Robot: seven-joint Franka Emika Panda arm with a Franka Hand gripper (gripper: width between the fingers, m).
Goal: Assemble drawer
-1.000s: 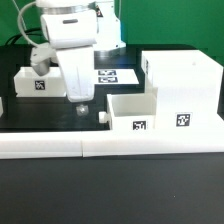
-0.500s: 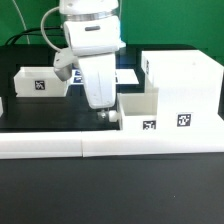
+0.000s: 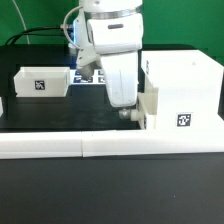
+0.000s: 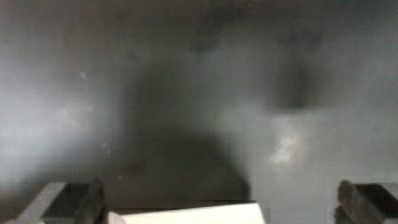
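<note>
A spare tray [image 3: 42,82] waits on the black table [image 3: 60,115] at the exterior view's left. The gripper [image 3: 127,111], jaws spread and pinching nothing, sits low against the second tray [image 3: 150,108], probably to push it into the housing [image 3: 185,80] on the right.

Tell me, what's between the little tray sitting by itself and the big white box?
In the exterior view: bare black table, then the gripper right next to the big box. The little tray sits apart from both.
</note>
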